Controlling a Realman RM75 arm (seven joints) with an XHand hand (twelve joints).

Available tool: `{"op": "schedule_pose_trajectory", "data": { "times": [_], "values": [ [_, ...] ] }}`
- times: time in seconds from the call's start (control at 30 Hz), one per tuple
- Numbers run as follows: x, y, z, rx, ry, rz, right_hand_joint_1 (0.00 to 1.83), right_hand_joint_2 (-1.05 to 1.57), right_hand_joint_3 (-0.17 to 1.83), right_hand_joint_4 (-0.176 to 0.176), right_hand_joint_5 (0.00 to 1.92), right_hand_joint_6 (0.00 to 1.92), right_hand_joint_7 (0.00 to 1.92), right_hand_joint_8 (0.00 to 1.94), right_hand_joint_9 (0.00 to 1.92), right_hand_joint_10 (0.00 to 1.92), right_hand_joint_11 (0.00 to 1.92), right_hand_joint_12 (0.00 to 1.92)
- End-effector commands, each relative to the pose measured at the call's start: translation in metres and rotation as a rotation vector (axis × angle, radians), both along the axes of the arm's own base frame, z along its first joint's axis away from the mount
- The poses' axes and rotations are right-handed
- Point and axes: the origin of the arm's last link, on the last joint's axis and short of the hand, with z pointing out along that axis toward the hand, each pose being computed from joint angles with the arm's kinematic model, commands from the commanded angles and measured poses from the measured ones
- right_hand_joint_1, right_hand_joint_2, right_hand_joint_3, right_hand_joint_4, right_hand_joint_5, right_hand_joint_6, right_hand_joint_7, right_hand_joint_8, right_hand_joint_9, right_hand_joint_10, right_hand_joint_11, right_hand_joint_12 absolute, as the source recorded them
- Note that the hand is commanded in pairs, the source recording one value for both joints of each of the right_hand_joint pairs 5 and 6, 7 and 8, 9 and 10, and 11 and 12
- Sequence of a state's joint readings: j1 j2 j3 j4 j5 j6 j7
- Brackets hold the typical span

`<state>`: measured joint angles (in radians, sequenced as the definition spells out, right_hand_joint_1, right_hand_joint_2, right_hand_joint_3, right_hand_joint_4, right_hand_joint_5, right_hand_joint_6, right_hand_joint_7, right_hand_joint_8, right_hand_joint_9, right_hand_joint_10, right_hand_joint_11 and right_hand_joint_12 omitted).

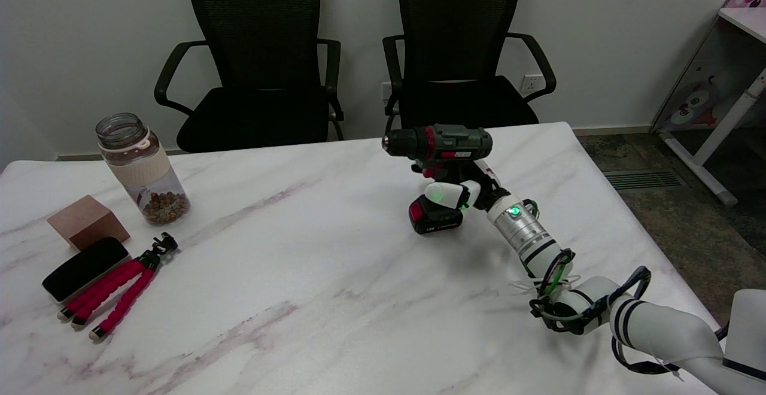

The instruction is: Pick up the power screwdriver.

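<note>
Grasp step looks underway, right hand (pixel 464 190) at the power screwdriver (pixel 441 170) handle, can't tell if the fingers are closed on it, so next it probably needs a firm squeeze before lifting

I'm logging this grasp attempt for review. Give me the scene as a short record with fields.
target: green, black and red power screwdriver, upright on its battery base on the white marble table
robot hand: right robot hand at the screwdriver's handle; whether it grips cannot be told
lifted: not visibly
left side: clear jar holding brown bits, brown block, black case, red-legged mini tripod
behind: two black office chairs
</note>
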<state>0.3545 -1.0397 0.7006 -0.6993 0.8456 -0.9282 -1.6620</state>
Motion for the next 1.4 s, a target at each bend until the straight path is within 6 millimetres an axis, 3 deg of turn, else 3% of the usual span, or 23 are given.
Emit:
{"op": "schedule_pose_trajectory", "data": {
  "times": [0.03, 0.1, 0.37, 0.5, 0.67, 0.73, 0.93, 1.13, 1.4],
  "values": [
    [0.0026, -0.0017, -0.0045, 0.012, -0.027, 0.010, 0.86, -0.25, 0.89, 0.176, 0.53, 0.53, 0.53, 0.53, 0.36, 0.36, 0.58, 0.58],
    [0.0021, -0.0016, -0.0040, 0.011, -0.029, 0.008, 0.87, -0.22, 0.87, 0.176, 0.54, 0.54, 0.54, 0.54, 0.41, 0.41, 0.83, 0.83],
    [0.0004, -0.0023, -0.0019, 0.009, -0.045, -0.006, 0.90, -0.12, 0.83, 0.176, 0.58, 0.58, 0.58, 0.58, 0.61, 0.61, 1.19, 1.19],
    [0.0005, -0.0028, -0.0014, 0.008, -0.048, -0.007, 0.91, -0.05, 0.87, 0.176, 0.61, 0.61, 0.61, 0.61, 0.97, 0.97, 1.45, 1.45],
    [0.0006, -0.0044, -0.0013, 0.009, -0.047, -0.013, 0.91, 0.02, 0.92, 0.176, 0.64, 0.64, 0.64, 0.64, 1.16, 1.16, 1.56, 1.56],
    [0.0009, -0.0051, -0.0014, 0.009, -0.047, -0.014, 0.91, 0.02, 0.96, 0.176, 0.65, 0.65, 0.65, 0.65, 1.17, 1.17, 1.53, 1.53],
    [0.0027, -0.0073, -0.0024, 0.014, -0.042, -0.011, 0.91, 0.01, 0.94, 0.176, 0.65, 0.65, 0.65, 0.65, 0.86, 0.86, 1.26, 1.26],
    [0.0023, -0.0085, -0.0023, 0.013, -0.042, -0.019, 0.91, 0.00, 0.94, 0.176, 0.65, 0.65, 0.65, 0.65, 0.50, 0.50, 0.56, 0.56],
    [0.0035, -0.0095, -0.0023, 0.015, -0.051, -0.017, 0.91, 0.01, 0.95, 0.176, 0.65, 0.65, 0.65, 0.65, 0.44, 0.44, 0.46, 0.46]
  ]
}}
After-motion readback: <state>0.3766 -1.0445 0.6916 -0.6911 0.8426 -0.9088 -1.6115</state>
